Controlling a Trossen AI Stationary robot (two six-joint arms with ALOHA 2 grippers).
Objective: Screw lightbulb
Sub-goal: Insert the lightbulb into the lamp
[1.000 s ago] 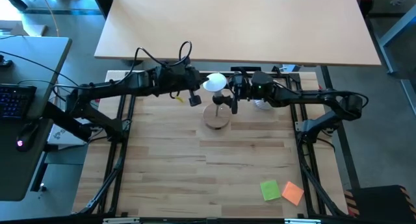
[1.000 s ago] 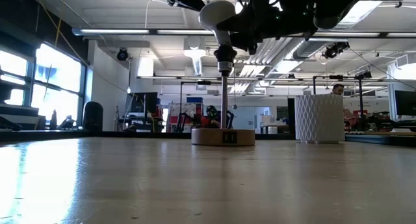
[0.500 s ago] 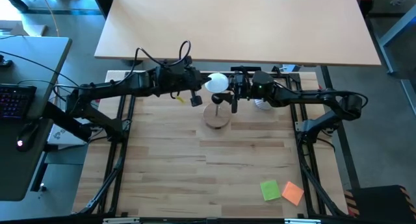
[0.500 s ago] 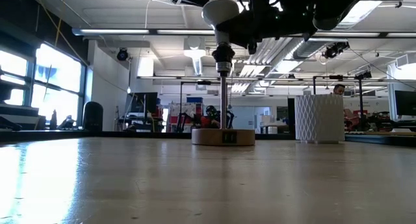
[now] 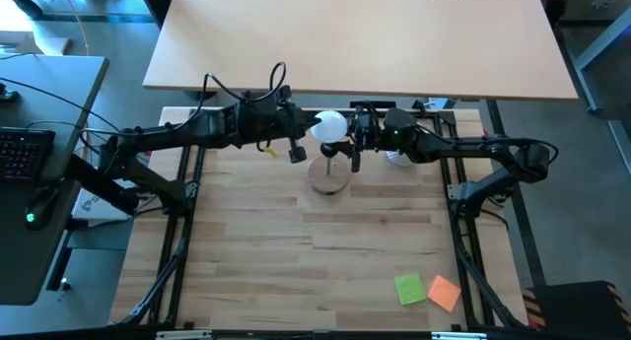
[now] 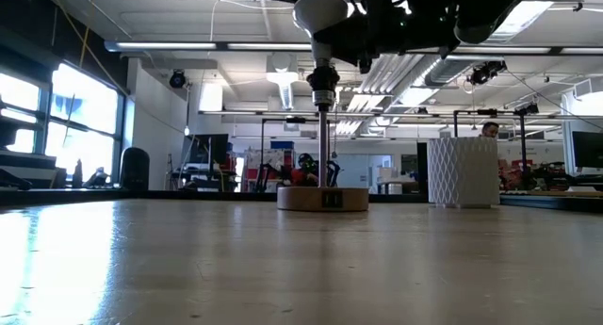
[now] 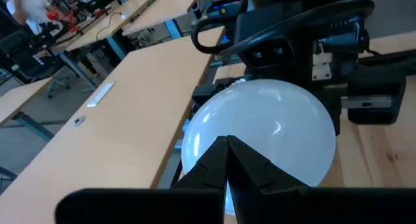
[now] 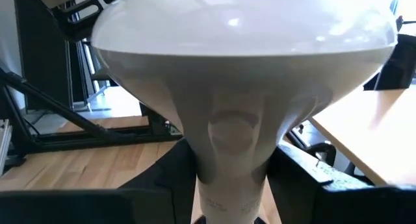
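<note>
Above the lamp base (image 5: 329, 178), the right tool (image 5: 347, 133) clasps the lightbulb's (image 5: 329, 126) neck; the left tool (image 7: 226, 160), pinched closed, seemingly touches its globe.

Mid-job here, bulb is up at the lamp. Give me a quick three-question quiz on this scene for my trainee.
1. True or false: the lightbulb lies flat on the table.
2. Which arm's jaws are around the bulb's neck? A) left B) right
3. Fill in: in the low view, the wooden lamp base shows to the ___ of the white cup.

Key:
1. False; it stands upright atop the lamp's post.
2. B, the right gripper; the left gripper, jaws shut, is at the globe.
3. left
</note>
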